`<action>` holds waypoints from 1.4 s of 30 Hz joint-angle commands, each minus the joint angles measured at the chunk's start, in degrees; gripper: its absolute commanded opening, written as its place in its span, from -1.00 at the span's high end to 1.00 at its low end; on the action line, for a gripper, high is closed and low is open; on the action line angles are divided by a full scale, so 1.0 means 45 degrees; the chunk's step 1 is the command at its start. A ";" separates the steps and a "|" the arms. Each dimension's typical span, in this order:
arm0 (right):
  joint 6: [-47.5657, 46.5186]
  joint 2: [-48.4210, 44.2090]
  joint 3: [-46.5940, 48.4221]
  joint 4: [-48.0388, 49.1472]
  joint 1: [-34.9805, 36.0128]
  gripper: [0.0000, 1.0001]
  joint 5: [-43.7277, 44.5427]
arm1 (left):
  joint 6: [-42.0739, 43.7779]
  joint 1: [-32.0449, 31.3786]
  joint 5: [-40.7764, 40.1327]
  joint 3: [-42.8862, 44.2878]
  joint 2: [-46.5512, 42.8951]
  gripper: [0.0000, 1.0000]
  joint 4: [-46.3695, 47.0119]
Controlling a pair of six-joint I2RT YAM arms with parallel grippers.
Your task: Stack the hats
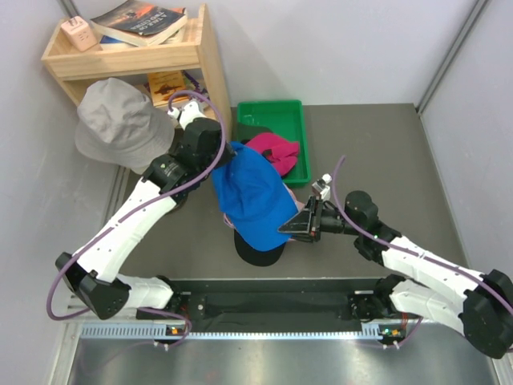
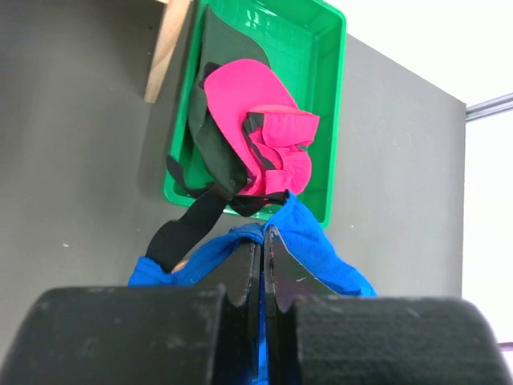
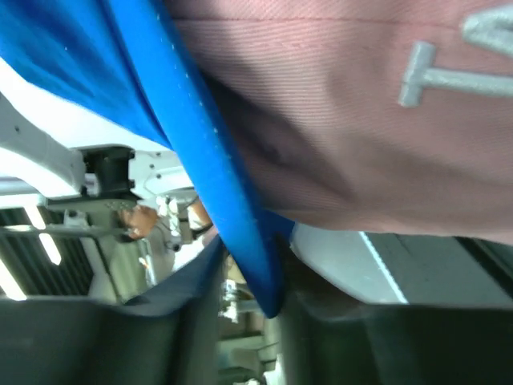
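The left gripper (image 2: 263,234) clamps the back of the blue cap (image 1: 252,192) over the black cap (image 1: 258,253) mid-table; if the right gripper (image 1: 290,227), whose hold on the brim I can't judge, slips, it lands crooked.

wooden shelf (image 1: 128,61) with books (image 1: 143,20), green tray (image 1: 276,119), dark table (image 1: 377,144)

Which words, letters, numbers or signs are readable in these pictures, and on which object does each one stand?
"T": a grey stitched letter on the pink cap, beside the blue cap brim in the right wrist view; the next letter is cut off by the picture edge.
Top book on the wooden shelf: cover print too small to read.
Lower book: too small to read.
No other text is legible.
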 commanded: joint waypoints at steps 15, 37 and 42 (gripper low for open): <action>-0.0846 -0.1124 0.2743 -0.4133 -0.3363 0.69 -0.1575 | -0.0634 0.0307 0.0577 -0.1465 -0.1901 1.00 -0.1688; -0.2098 -0.0714 0.3484 -0.4954 -0.4283 1.00 -0.0990 | -0.0968 0.0288 0.1107 -0.1486 -0.2057 1.00 -0.1807; -0.1980 -0.0343 0.4886 -0.5558 -0.4303 1.00 -0.1555 | -0.0617 0.0288 0.0639 -0.1603 -0.2857 0.28 -0.1278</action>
